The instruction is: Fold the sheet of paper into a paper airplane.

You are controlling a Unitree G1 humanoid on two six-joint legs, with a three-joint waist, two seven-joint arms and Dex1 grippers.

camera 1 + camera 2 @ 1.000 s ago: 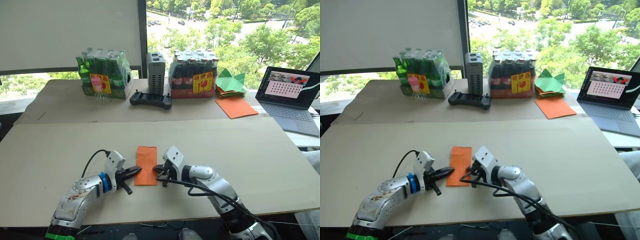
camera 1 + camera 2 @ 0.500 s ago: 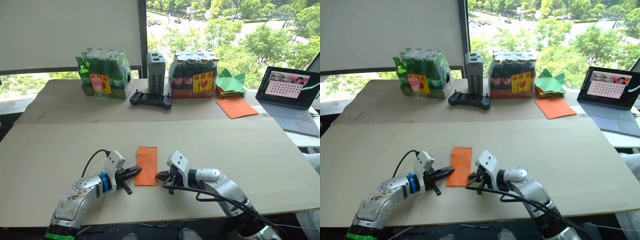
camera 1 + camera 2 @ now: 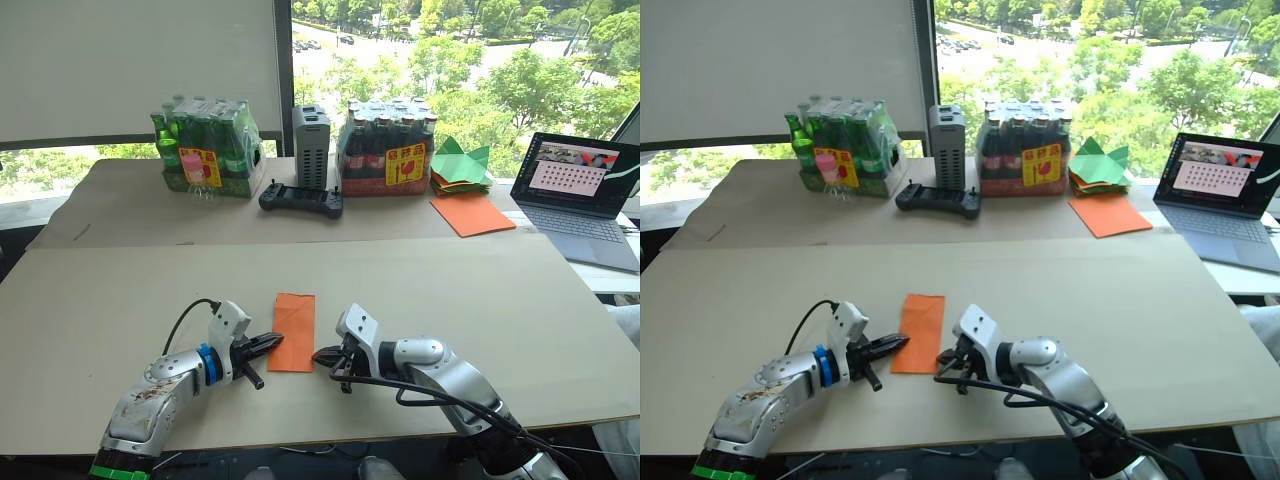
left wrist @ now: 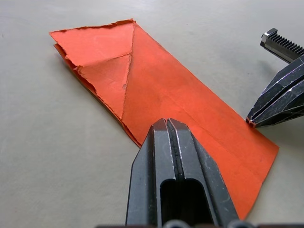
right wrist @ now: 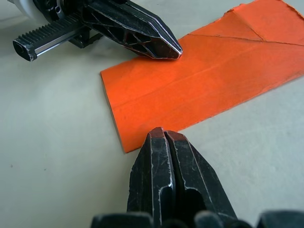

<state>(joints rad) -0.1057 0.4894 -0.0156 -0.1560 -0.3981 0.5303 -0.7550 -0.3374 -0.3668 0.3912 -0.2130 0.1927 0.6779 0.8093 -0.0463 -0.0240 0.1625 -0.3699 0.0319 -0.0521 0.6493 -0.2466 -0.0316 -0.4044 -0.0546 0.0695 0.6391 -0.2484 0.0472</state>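
Observation:
The sheet of paper (image 3: 293, 331) lies flat on the near table as a narrow orange strip with crease lines and a triangular flap at its far end (image 4: 109, 61). My left gripper (image 3: 274, 343) is shut, and its tip rests on the strip's left edge. My right gripper (image 3: 319, 354) is also shut. Its tip sits at the strip's near right corner, right at the paper's edge (image 5: 142, 137), with nothing held between the fingers. In the left wrist view the right gripper (image 4: 250, 121) touches the paper's long side.
On the far table stand a pack of green bottles (image 3: 208, 150), a grey box (image 3: 311, 147), a pack of dark bottles (image 3: 388, 148) and a black controller (image 3: 301, 200). Green paper shapes (image 3: 461, 165), a smooth orange sheet (image 3: 473, 214) and a laptop (image 3: 585, 190) lie far right.
My right gripper has slid off the paper's right edge, a little toward me, to its near corner. The left gripper and the paper have stayed put.

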